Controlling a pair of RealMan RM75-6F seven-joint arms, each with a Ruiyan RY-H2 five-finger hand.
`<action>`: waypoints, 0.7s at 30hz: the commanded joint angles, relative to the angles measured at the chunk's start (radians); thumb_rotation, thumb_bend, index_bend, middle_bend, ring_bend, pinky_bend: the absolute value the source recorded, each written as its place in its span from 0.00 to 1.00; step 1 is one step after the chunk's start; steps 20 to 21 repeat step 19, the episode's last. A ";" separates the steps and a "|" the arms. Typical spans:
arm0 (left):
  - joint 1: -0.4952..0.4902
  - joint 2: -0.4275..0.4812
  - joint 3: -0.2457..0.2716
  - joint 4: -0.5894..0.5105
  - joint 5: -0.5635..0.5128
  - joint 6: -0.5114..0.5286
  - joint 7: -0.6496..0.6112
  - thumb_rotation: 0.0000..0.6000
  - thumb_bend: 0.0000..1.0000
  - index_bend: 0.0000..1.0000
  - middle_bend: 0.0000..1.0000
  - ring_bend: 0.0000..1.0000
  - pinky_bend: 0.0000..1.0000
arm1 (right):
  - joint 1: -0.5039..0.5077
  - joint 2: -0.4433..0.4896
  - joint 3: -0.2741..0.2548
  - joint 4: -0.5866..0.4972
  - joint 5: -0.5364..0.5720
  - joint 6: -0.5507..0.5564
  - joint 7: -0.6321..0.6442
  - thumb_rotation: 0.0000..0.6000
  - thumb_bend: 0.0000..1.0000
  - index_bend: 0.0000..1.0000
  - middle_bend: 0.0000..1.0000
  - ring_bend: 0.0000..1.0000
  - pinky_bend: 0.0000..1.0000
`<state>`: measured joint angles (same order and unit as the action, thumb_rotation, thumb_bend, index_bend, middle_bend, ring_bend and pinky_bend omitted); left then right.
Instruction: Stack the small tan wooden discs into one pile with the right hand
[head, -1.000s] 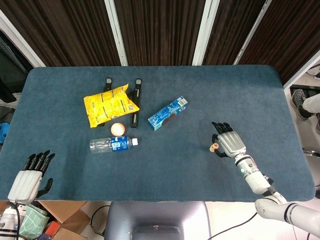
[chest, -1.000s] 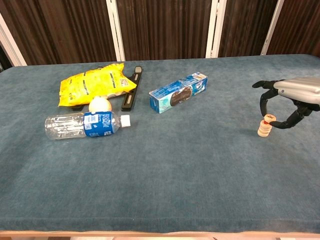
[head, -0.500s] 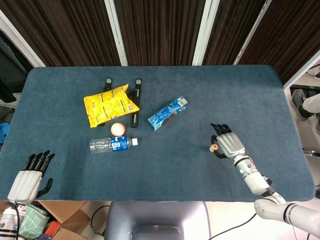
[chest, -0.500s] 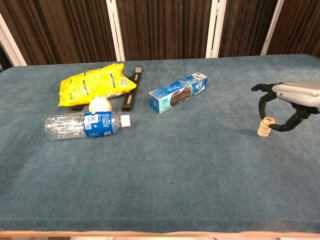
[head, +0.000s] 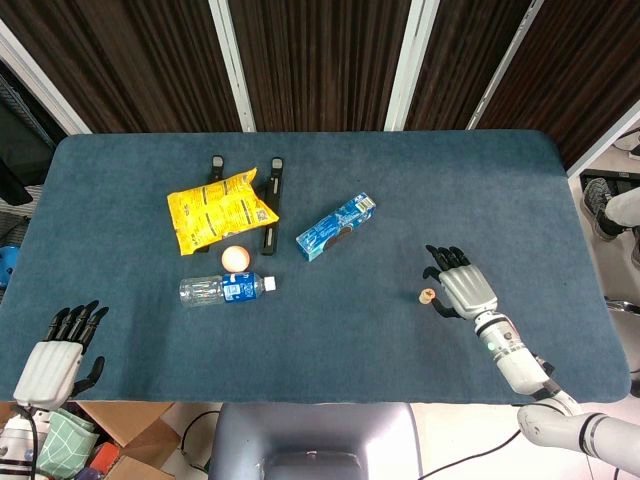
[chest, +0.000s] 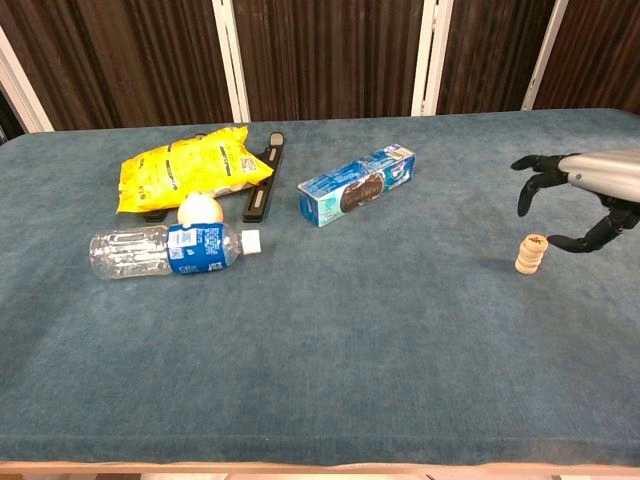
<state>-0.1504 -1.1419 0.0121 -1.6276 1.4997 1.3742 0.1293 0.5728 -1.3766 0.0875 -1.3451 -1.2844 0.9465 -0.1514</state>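
1. Chest view is giving the clearest read: the pile of tan discs (chest: 530, 254) is standing upright on the worktop (chest: 350, 340), its long axis running straight up, and no loose disc is showing anywhere near it.

2. The right hand (chest: 585, 200) is hovering just beside the pile, on the side away from the blue carton (chest: 357, 186), and it is sitting higher than the pile's top. Its fingers are spread wide with nothing between them, and there is next to no gap between thumb tip and top disc.

3. In the head view the same picture is holding: the pile (head: 426, 296) is lying off the thumb side of the right hand (head: 465, 289), between that hand and the carton (head: 336, 227).

4. The left hand (head: 57, 355) is hovering at the near worktop edge, well apart from the pile, far beyond the water bottle (head: 226, 289). It is holding nothing, fingers loosely apart. The right hand is by far the nearer.

5. My read: the stacking is looking finished, so the coming move is calling for the right hand to be drawing away from the pile, off toward the side opposite the carton, without clipping that upright column.
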 joint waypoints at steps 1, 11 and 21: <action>0.001 0.002 0.000 0.000 0.004 0.002 -0.004 1.00 0.49 0.00 0.00 0.00 0.03 | -0.077 0.066 -0.022 -0.088 -0.063 0.140 0.019 1.00 0.49 0.28 0.01 0.00 0.07; 0.003 -0.002 0.009 0.002 0.037 0.018 -0.008 1.00 0.49 0.00 0.00 0.00 0.03 | -0.407 0.203 -0.201 -0.286 -0.261 0.588 -0.061 1.00 0.30 0.03 0.00 0.00 0.00; 0.010 0.003 0.013 0.006 0.053 0.036 -0.025 1.00 0.49 0.00 0.00 0.00 0.03 | -0.454 0.203 -0.194 -0.282 -0.340 0.660 -0.051 1.00 0.30 0.03 0.00 0.00 0.00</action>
